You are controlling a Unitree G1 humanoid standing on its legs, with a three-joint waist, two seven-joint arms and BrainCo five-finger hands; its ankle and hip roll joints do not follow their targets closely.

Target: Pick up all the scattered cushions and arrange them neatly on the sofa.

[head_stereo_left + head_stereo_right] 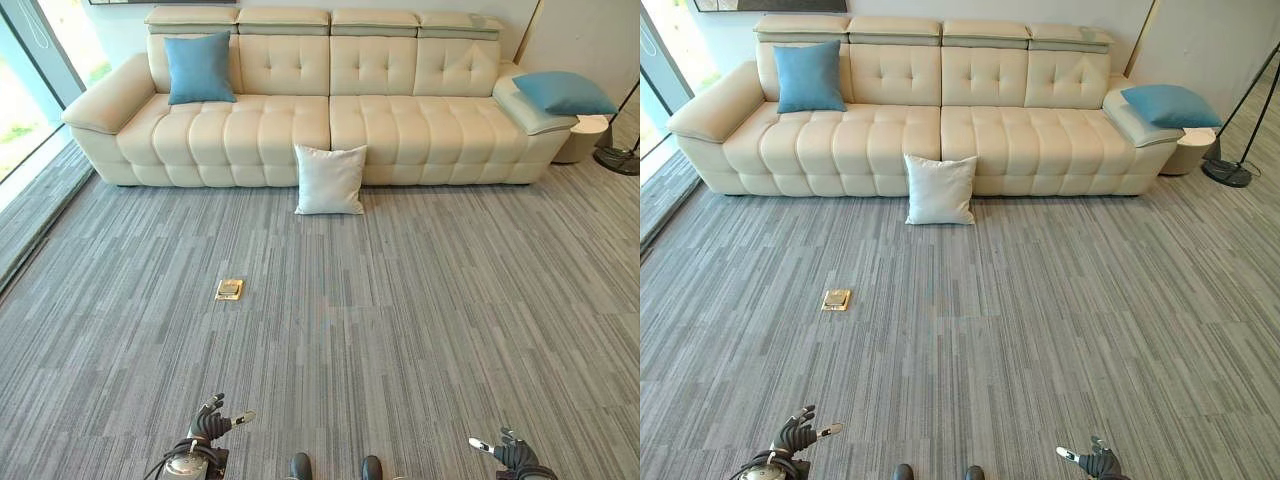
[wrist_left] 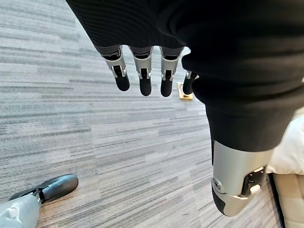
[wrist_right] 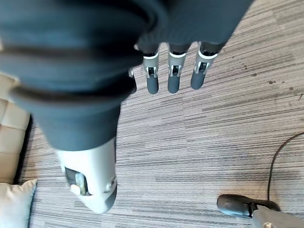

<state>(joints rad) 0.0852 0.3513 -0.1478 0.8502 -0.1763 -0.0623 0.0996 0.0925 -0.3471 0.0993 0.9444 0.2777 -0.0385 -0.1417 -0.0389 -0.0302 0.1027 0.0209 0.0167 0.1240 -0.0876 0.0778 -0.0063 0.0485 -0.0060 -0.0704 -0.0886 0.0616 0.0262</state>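
So far one blue square cushion (image 1: 200, 67) leans upright on the cream leather sofa (image 1: 300, 125) at far left, while the white cushion (image 1: 330, 179) remains on the grey carpet against its front and the second blue cushion (image 1: 563, 93) lies on the right armrest, both robot hands, left (image 1: 212, 422) and right (image 1: 512, 452), empty with fingers apart.

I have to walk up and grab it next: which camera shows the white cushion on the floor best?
The left eye view: the white cushion shows whole, standing on the carpet and leaning against the sofa front. The right eye view shows it much the same. Each wrist view catches just a pale corner of it.
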